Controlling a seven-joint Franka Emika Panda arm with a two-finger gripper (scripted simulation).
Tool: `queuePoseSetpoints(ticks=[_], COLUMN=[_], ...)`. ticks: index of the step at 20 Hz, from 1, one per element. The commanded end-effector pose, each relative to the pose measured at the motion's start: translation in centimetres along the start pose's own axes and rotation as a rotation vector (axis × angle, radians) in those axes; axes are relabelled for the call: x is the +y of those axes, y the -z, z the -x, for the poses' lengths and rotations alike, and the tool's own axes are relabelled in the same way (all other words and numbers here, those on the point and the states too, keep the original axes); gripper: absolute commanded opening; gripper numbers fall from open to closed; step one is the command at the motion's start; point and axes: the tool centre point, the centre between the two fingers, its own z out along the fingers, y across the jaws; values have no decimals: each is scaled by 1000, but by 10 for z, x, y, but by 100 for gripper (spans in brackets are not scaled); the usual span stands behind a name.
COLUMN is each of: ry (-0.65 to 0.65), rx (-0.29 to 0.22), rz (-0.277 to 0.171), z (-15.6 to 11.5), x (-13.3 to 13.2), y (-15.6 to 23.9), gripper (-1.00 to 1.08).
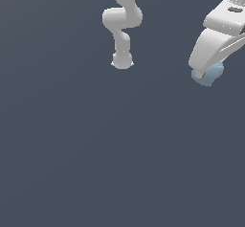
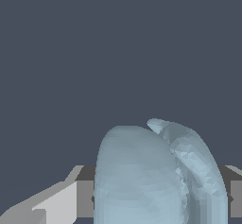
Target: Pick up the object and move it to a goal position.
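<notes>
In the exterior view I see the gripper point(image 1: 203, 73) at the exterior view's right, its white fingers point(image 1: 200, 72) down over the pale-blue object point(image 1: 209, 74), which peeks out just behind and below the tips. Nothing else lies near them on the dark surface point(image 1: 119, 164); the arm's base point(image 1: 122, 61) stands well apart. In the wrist view the object point(image 2: 156, 176) fills the gap between the fingers point(image 2: 56, 206), apparently gripped, though contact is hidden
</notes>
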Motion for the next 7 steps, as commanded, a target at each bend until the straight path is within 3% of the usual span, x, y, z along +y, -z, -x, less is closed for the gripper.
queuePoseSetpoints(ticks=[1, 7], ry=[0, 0], rx=[0, -1], rz=[0, 0], z=[-2, -4], x=[-1, -2], y=[5, 7], gripper=[-100, -100])
